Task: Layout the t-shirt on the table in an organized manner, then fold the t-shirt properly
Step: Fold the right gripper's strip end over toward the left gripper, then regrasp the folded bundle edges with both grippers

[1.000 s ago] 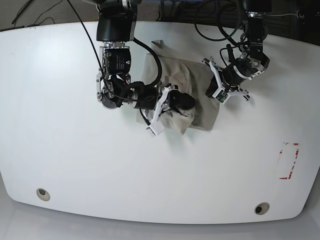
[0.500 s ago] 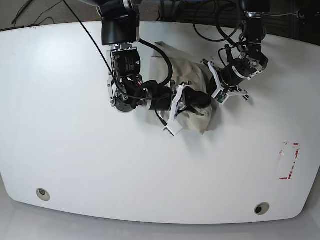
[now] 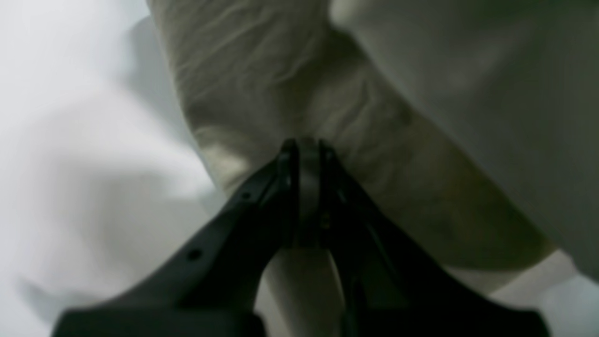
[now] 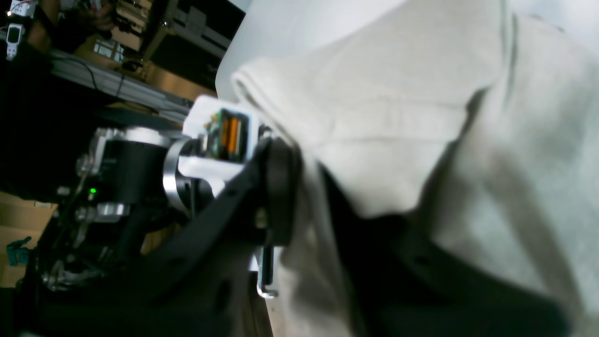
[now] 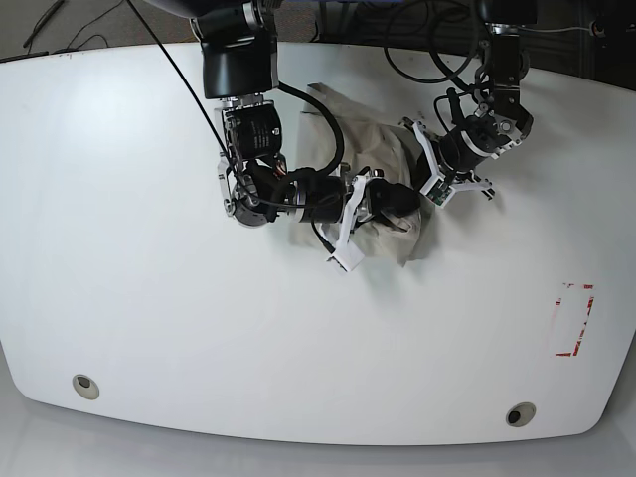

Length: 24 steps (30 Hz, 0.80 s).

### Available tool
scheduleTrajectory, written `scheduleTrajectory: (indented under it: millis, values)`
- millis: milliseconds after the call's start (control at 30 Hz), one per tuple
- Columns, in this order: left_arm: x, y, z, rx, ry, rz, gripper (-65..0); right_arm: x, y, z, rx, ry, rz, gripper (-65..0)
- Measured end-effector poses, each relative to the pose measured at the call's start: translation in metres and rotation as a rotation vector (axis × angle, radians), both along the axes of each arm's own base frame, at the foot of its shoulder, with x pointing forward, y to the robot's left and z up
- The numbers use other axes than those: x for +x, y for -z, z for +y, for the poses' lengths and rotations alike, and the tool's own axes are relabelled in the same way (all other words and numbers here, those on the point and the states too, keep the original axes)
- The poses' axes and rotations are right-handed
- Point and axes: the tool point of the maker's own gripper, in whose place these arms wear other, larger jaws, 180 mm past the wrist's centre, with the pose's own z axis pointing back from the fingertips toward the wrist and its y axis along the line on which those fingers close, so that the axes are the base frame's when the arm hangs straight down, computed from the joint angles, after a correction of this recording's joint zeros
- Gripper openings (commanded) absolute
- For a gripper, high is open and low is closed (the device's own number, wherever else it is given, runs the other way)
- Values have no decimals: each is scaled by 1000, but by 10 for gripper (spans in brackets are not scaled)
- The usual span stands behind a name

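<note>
The beige-grey t-shirt [image 5: 368,149] lies bunched on the white table [image 5: 149,298], up near the far edge between my two arms. My right gripper [image 5: 402,214] reaches in from the left over the shirt. In the right wrist view a strip of the t-shirt [image 4: 398,117] runs between the narrowly parted fingers of that gripper [image 4: 313,196]. My left gripper [image 5: 417,164] sits at the shirt's right edge. Seen from the left wrist, this gripper [image 3: 302,145] has its fingers pressed together on puckered t-shirt fabric [image 3: 281,70].
A red tape rectangle [image 5: 574,320] marks the table at the right. Two grommet holes [image 5: 85,386] [image 5: 520,414] sit near the front edge. Cables hang along the far side. My left arm's wrist [image 4: 140,173] shows close by in the right wrist view.
My right arm has swung to the right, carrying a fold of the shirt toward the left gripper. The shirt is now more bunched. The left arm has hardly moved.
</note>
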Motion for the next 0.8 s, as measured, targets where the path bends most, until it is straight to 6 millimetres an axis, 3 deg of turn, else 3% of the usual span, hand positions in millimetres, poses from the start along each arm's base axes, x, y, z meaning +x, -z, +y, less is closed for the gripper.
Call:
scheduleTrajectory:
  millis: [100, 267, 567, 800]
  values:
    - [0, -2, 0, 5, 2, -3, -650, 2, -2, 0, 1, 1, -6, -344]
    - [-2, -6, 3, 54, 13, -5, -650, 7, -5, 2, -3, 16, 17, -236]
    - [4, -26, 14, 113, 12, -58, -650, 19, -24, 20, -53, -45, -45, -225]
    - [19, -58, 42, 158, -27, -153, -650, 34, -43, 16, -3, -10, -67, -225]
